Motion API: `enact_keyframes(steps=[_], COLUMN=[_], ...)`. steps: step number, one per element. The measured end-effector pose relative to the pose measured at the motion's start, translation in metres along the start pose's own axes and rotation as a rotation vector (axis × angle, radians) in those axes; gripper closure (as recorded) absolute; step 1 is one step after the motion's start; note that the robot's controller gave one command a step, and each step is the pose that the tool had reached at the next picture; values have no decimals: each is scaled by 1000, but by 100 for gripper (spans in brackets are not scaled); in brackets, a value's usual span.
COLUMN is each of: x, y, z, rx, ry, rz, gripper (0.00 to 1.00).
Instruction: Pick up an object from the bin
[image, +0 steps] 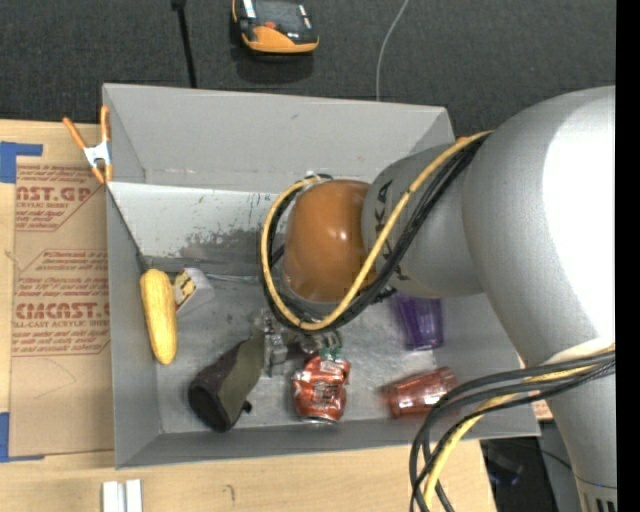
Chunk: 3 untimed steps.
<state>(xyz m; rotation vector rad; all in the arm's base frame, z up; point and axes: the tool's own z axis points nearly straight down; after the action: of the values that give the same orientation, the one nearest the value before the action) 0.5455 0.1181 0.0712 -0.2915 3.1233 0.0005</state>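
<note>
Closest to the lens is my own grey arm (540, 230), reaching in from the view's right, with the orange wrist cover (322, 250) and its looped cables over the middle of the grey bin (130, 420). Under that cover my jaws sit low over the bin floor, but I cannot tell whether they are spread or pressed together. Two things lie nearest. A dark brown tube-like thing (222, 388) is just beside them on the view's left, its long axis slanting from the near-left corner up toward them. A crumpled red can (320, 388) is just beside them toward the near wall. I judge either one only a small shift away. Well apart lie a yellow corn-cob toy (158, 316) by the left wall, a purple piece (418, 320) and a red packet (420, 392) under my arm.
</note>
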Motion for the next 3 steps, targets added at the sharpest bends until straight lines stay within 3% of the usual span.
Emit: enact_keyframes(steps=[1,2,3], x=[0,36,-16], y=[0,-11,-11], z=[0,0,-96], rx=[0,-1,0], ry=[0,-3,1], rz=[1,-66,-78], gripper=[100,100,0])
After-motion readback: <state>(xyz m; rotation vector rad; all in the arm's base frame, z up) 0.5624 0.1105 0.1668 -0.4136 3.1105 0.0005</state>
